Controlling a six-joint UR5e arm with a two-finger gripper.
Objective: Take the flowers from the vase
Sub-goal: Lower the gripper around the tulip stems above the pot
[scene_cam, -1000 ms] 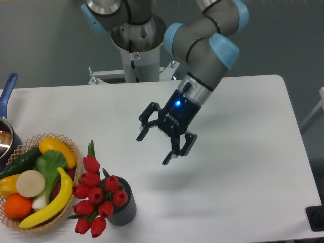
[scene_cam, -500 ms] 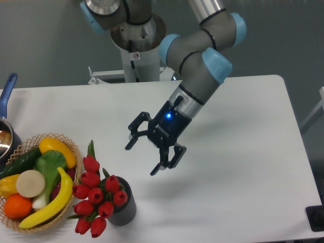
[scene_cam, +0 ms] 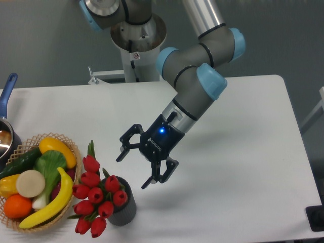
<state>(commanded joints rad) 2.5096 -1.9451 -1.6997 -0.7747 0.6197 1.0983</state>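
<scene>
We find the claw [scene_cam: 132,171] spread wide and gripping nothing, its two dark fingers [scene_cam: 125,147] pointing down and to the left above the white table [scene_cam: 243,152]. A blue light glows on the claw body. It hangs just to the upper right of the flowers [scene_cam: 96,195], apart from them, with no contact that we can see.

The flowers, red buds with green leaves, sit in the vase [scene_cam: 124,210], a dark ribbed cup near the front edge of the table. The bunch leans left, out over the vase rim, toward the woven basket [scene_cam: 68,147]. We note in the basket a banana [scene_cam: 50,205], an orange [scene_cam: 17,206] and a cucumber [scene_cam: 20,162]. At the far left edge, a pot with a blue handle [scene_cam: 8,86] is partly cut off.
</scene>
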